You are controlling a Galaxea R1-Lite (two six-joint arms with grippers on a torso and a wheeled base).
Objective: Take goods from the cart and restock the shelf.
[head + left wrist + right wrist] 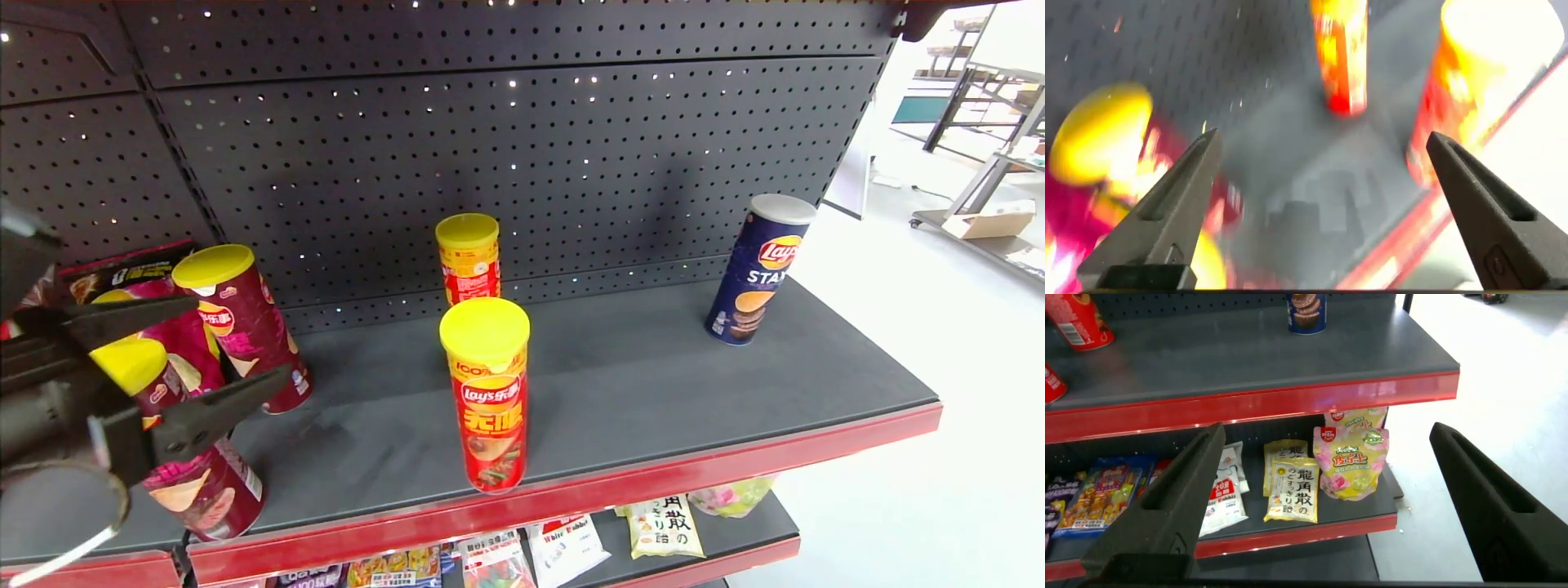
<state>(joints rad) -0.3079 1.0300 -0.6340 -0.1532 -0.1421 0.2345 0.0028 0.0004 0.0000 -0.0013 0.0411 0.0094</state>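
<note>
Below the shelf (1290, 392), snack bags (1351, 461) beyond the spread right pincer (1327, 429), above, left pincer (1323, 137) spread by maroon cans (245, 322)

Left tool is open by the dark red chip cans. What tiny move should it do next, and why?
Probably pull the left tool straight back from the shelf. It is open and holds nothing, and the front dark red can stands upright close by, so backing away gently should avoid knocking it before fetching more goods.
</note>
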